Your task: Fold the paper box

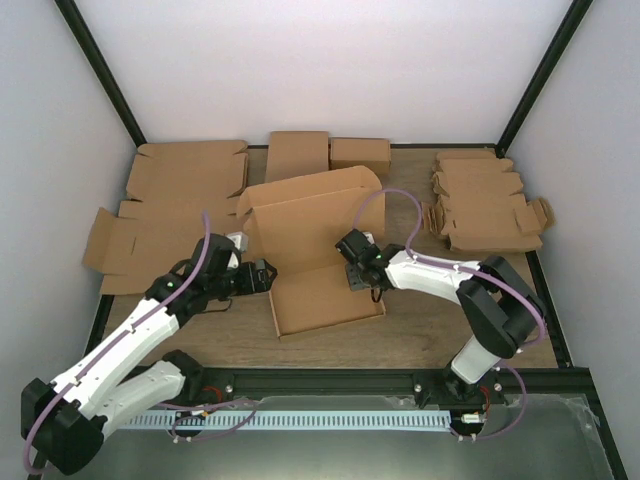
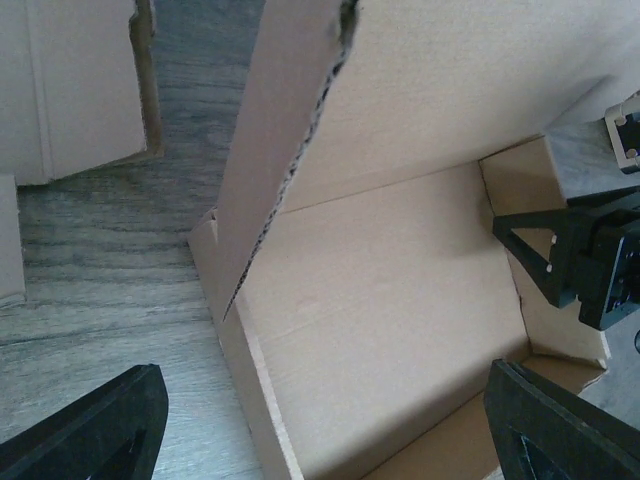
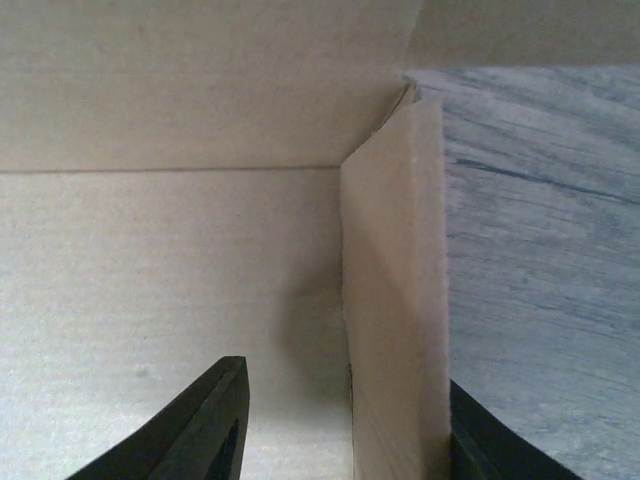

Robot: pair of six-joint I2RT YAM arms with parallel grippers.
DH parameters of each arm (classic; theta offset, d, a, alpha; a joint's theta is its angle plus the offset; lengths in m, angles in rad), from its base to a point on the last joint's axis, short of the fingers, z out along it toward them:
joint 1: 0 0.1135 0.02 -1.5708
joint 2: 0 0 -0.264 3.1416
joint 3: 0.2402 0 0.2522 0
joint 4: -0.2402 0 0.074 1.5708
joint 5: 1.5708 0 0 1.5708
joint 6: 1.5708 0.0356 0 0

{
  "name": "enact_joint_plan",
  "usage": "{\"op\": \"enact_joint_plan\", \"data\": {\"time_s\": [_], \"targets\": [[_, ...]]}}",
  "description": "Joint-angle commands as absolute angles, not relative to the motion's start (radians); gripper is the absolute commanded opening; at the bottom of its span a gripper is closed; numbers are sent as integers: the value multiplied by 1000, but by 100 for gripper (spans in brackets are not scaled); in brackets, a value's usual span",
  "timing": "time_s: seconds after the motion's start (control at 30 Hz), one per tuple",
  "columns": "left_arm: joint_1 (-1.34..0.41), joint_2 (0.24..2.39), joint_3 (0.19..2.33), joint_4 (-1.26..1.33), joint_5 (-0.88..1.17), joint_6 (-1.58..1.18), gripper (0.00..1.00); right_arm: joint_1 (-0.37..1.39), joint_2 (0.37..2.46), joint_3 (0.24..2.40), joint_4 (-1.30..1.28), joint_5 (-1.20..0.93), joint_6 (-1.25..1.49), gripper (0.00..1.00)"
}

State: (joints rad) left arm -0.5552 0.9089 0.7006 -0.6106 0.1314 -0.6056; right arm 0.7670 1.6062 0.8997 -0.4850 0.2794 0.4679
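**Half-built mailer waits between two arms**

White walls and a black frame enclose the wooden table [image 1: 430, 335] where the paper box [image 1: 320, 300] sits near the middle, a little toward the near edge. Its shallow base tray is formed and its broad lid [image 1: 310, 205] stands raised toward the far edge. Flat cardboard sheets [image 1: 185, 170] cover the far left corner, two smaller boxes [image 1: 298, 155] rest at the far edge, and a stack of notched blanks [image 1: 485, 205] fills the far right corner.

The left gripper [image 1: 264, 276] hangs at the tray's left side with its jaws spread wide, holding nothing. The right gripper [image 1: 368, 288] is at the tray's right side, its fingers parted with the right side wall [image 3: 395, 300] standing between them. One finger is inside the tray and one outside. A gap shows on the inner side, so the wall does not look pinched.

Corrugated board of this kind is probably light and stiff across its panels, yet it bends readily at the scored creases. With so little weight, the box is likely to slide on the wood if pushed from one side only. The thin upright walls and the free edge of the lid look like the best places to take hold, since a pinch across a single layer should grip without crushing it.
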Motion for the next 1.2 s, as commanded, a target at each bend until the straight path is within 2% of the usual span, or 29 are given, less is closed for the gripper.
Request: {"op": "enact_joint_plan", "data": {"time_s": [0.0, 0.13, 0.23, 0.33, 0.43, 0.5, 0.57, 0.63, 0.7, 0.93, 1.17], "targets": [[-561, 890, 680, -570, 102, -659, 89, 762, 1634, 950, -470, 360, 468, 42], [-560, 907, 644, -533, 100, -682, 89, 748, 1667, 965, -470, 383, 478, 37], [-563, 902, 612, -499, 94, -693, 89, 743, 1682, 968, -459, 398, 485, 29], [-562, 883, 593, -485, 64, -693, 90, 741, 1689, 965, -454, 419, 494, 2], [-563, 862, 580, -478, 36, -722, 91, 739, 1687, 961, -448, 423, 495, 1], [-562, 852, 575, -469, 30, -718, 92, 738, 1681, 962, -444, 414, 494, 18], [-563, 850, 576, -466, 18, -712, 94, 732, 1666, 958, -438, 387, 490, 29], [-562, 854, 593, -472, -2, -703, 97, 718, 1638, 948, -422, 345, 482, 45], [-558, 865, 617, -479, -19, -671, 100, 698, 1603, 937, -410, 295, 469, 53], [-509, 891, 695, -510, -54, -594, 100, 636, 1438, 893, -403, 157, 382, 70], [-495, 923, 758, -510, -83, -483, 99, 630, 1307, 867, -486, 117, 342, 69]]}}
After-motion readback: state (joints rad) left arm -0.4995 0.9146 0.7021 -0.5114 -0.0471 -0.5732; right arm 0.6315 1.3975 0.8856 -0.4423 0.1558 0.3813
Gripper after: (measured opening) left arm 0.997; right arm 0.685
